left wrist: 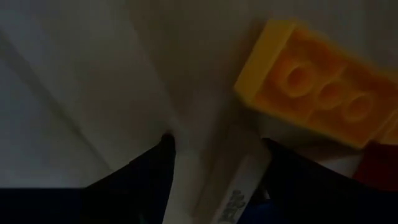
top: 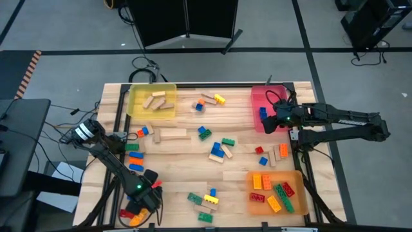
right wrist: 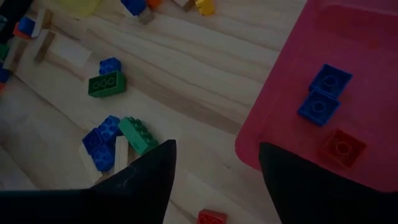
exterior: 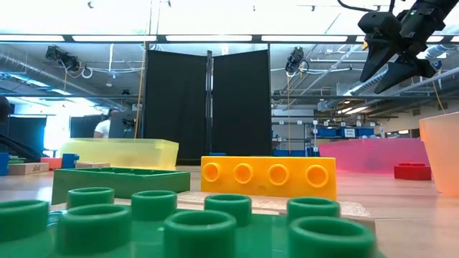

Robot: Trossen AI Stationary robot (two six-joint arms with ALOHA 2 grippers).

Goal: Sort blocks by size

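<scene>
Nearest the low camera we see a green studded brick (exterior: 179,226), out of focus, with a yellow four-stud brick (exterior: 269,177) just behind it on the wooden worktop (top: 187,161).

From above, we find the blocks (top: 222,149) scattered across the worktop: blue, green, red and orange bricks and plain tan wooden pieces. Some already lie in trays. The yellow tray (top: 135,103) at the far left holds tan wooden blocks, the red tray (top: 257,98) at the far right holds two small blue bricks and a small red one, and the orange tray (top: 254,205) at the near right holds a mix of orange, yellow, red and green bricks.

The right gripper (top: 275,121) hangs over the inner edge of the red tray, its fingers (right wrist: 143,171) spread apart and empty.

The left gripper (top: 143,205) is low at the near left corner of the worktop, among a few red and orange bricks. Its fingers (left wrist: 146,177) are spread with a tan wooden block between them, and an orange-yellow brick (left wrist: 323,93) lies just beyond their tips.
</scene>
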